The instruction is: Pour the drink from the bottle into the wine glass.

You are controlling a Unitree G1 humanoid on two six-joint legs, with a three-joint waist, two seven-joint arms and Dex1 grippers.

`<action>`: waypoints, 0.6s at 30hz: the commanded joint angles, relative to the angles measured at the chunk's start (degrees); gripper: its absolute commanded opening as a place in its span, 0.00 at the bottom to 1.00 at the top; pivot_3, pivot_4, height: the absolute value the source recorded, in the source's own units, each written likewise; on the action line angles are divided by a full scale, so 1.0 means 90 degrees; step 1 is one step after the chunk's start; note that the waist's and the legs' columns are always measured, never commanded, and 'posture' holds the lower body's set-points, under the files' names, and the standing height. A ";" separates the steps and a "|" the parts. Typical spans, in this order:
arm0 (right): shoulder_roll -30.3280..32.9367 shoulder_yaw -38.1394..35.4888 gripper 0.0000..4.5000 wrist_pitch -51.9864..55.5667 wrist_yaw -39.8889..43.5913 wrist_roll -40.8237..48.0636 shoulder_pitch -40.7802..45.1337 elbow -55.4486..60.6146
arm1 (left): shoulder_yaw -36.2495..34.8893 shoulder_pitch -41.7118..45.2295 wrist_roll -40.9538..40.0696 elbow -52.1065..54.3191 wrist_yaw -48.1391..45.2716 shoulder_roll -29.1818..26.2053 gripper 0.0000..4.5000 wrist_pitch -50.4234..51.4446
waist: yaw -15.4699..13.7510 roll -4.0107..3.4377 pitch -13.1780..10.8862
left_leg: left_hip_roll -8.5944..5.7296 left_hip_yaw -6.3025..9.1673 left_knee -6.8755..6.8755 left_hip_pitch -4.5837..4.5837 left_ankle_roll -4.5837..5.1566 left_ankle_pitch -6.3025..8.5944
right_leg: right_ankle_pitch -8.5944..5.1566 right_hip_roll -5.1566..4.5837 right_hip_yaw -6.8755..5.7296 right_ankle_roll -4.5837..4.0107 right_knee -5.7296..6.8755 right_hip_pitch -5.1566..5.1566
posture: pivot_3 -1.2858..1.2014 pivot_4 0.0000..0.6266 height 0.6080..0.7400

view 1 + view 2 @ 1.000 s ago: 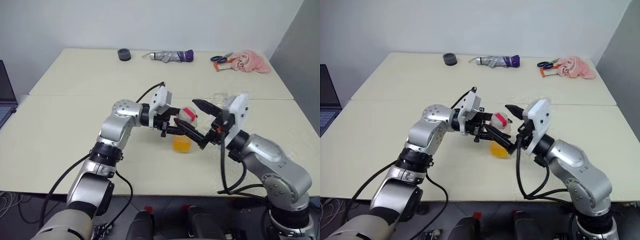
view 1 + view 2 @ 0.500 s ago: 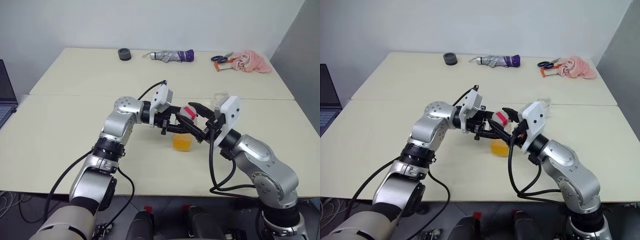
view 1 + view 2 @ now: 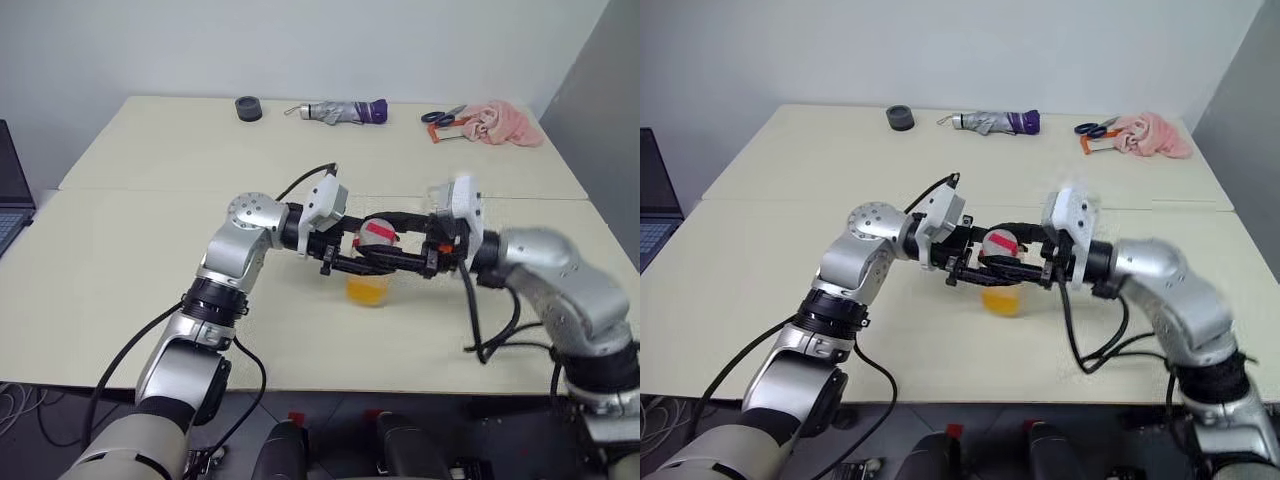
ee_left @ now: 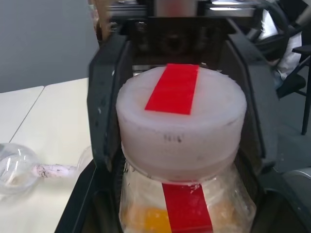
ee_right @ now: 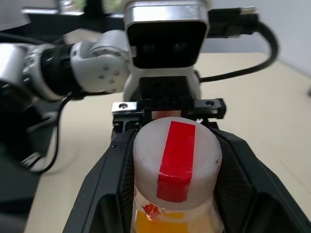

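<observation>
Above the cream table (image 3: 150,290), the small clear plastic bottle (image 3: 368,262) of orange drink (image 3: 366,289) is clamped at its neck by the left gripper (image 3: 352,250), while the right gripper (image 3: 392,243) grasps its red-striped white screw cap (image 3: 377,231) from the opposite side.

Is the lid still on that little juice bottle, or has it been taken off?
Still on. The white cap with its red stripe sits on the bottle, and the right gripper is closed around the cap.
</observation>
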State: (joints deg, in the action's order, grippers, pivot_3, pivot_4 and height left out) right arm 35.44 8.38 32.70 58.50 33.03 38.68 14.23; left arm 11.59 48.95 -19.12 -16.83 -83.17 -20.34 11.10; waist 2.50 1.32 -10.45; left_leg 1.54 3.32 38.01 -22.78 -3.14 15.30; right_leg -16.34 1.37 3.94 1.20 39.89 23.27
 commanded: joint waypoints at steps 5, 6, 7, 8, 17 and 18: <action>-0.0118 -0.0122 0.51 -0.0226 0.0521 0.0012 0.0157 -0.0425 | -0.0157 0.0010 -0.0140 0.0334 0.0175 -0.0070 0.49 0.0114 | -0.0037 0.0000 0.0000 | -0.0004 0.0004 -0.0001 -0.0014 0.0000 0.0000 | -0.0002 -0.0012 -0.0005 -0.0005 -0.0004 0.0003 | 0.52 0.24 1.00; -0.0129 -0.0220 0.59 -0.0195 0.0447 0.0050 0.0100 -0.0394 | -0.0161 -0.0018 -0.0141 0.0378 0.0192 -0.0094 0.49 0.0132 | -0.0041 0.0000 0.0000 | -0.0006 0.0003 -0.0001 -0.0015 0.0000 0.0000 | -0.0002 -0.0018 -0.0004 -0.0004 -0.0004 0.0005 | 0.52 0.24 1.00; -0.0120 -0.0304 0.66 -0.0148 0.0396 0.0094 0.0032 -0.0331 | -0.0164 -0.0045 -0.0145 0.0418 0.0201 -0.0119 0.49 0.0149 | -0.0049 0.0000 0.0000 | -0.0005 0.0003 0.0000 -0.0015 0.0000 0.0000 | -0.0002 -0.0023 -0.0004 -0.0004 -0.0003 0.0005 | 0.52 0.24 1.00; -0.0102 -0.0364 0.73 -0.0089 0.0363 0.0135 -0.0031 -0.0256 | -0.0165 -0.0066 -0.0148 0.0444 0.0210 -0.0140 0.49 0.0161 | -0.0052 -0.0001 0.0000 | -0.0005 0.0003 0.0000 -0.0015 0.0000 0.0000 | -0.0002 -0.0027 -0.0004 -0.0004 -0.0003 0.0004 | 0.52 0.24 1.00; 0.0082 -0.1016 0.97 0.0193 -0.0531 0.0093 -0.0820 0.0666 | -0.0189 -0.0076 -0.0139 0.0449 0.0300 -0.0201 0.49 0.0133 | -0.0074 -0.0001 -0.0001 | -0.0012 0.0002 0.0003 -0.0015 0.0000 0.0000 | -0.0002 -0.0034 -0.0005 -0.0003 0.0000 0.0004 | 0.52 0.24 1.00; -0.0007 -0.1179 0.97 0.0231 -0.0872 0.0110 -0.1098 0.0962 | -0.0193 -0.0081 -0.0133 0.0445 0.0323 -0.0206 0.49 0.0125 | -0.0074 -0.0001 -0.0001 | -0.0012 0.0002 0.0003 -0.0015 0.0000 0.0000 | -0.0002 -0.0034 -0.0004 -0.0003 0.0001 0.0004 | 0.52 0.24 1.00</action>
State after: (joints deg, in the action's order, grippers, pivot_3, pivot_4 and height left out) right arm 35.76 0.73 34.62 54.34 33.78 30.43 18.58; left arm 11.34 47.61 -19.16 -15.49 -80.58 -21.85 12.91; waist 1.84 1.31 -10.46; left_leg 1.41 3.33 38.03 -22.91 -3.14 15.30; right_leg -16.36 1.07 3.90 1.18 39.89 23.31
